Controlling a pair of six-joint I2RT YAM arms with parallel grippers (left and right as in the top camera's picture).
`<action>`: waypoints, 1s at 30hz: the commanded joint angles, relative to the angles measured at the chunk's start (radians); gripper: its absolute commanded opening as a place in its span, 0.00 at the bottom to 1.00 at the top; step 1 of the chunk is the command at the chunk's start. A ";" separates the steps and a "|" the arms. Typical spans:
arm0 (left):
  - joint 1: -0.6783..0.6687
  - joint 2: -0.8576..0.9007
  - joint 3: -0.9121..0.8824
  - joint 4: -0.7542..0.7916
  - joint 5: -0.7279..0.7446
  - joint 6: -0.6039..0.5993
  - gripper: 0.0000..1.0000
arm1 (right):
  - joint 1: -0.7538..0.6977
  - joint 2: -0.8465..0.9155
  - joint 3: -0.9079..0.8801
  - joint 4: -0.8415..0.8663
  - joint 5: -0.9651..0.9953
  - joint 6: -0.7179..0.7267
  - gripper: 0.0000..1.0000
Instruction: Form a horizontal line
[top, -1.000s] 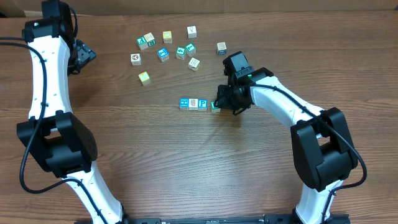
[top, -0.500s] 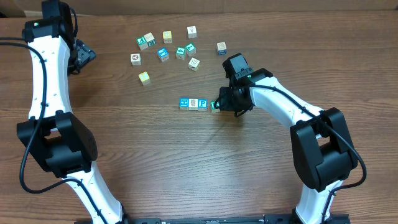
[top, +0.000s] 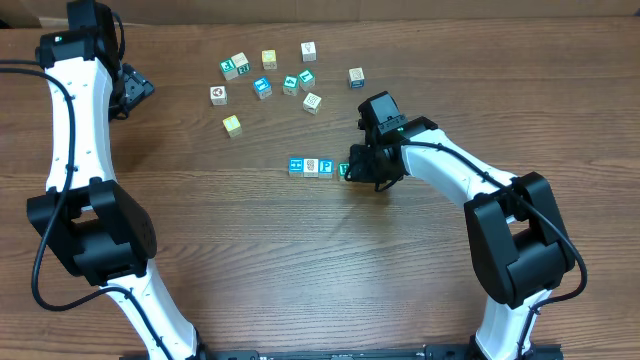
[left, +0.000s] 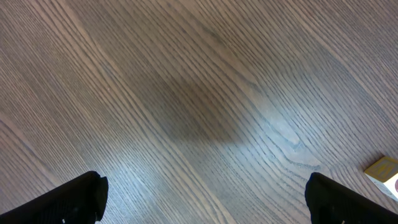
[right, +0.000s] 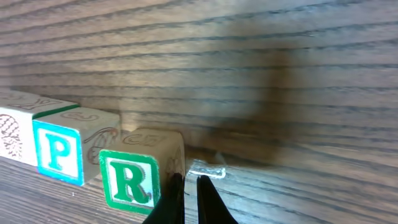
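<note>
Wooden table (top: 300, 260), 4-cube horizontal line (top: 318, 166), right pincer (right: 186, 196) beside

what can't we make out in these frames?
Overhead: right hand covers part of the green R cube, so the row's end fit is unclear.
Right wrist: left edge cuts off the row; three cubes show.
Overhead: loose cubes' faces too small to read.
Left wrist: bottom edge cuts off the left hand.

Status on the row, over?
Left gripper open, off left. Right gripper shut, tips beside green R cube, right end of row. Loose cubes clear.
</note>
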 joint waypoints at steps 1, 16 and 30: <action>-0.008 -0.007 0.006 -0.002 -0.011 0.004 1.00 | 0.007 -0.029 -0.001 0.006 -0.021 -0.016 0.04; -0.008 -0.007 0.006 -0.002 -0.011 0.004 1.00 | 0.007 -0.029 -0.001 0.029 -0.021 -0.016 0.05; -0.008 -0.007 0.006 -0.002 -0.011 0.004 1.00 | 0.007 -0.029 -0.001 0.033 -0.021 -0.004 0.05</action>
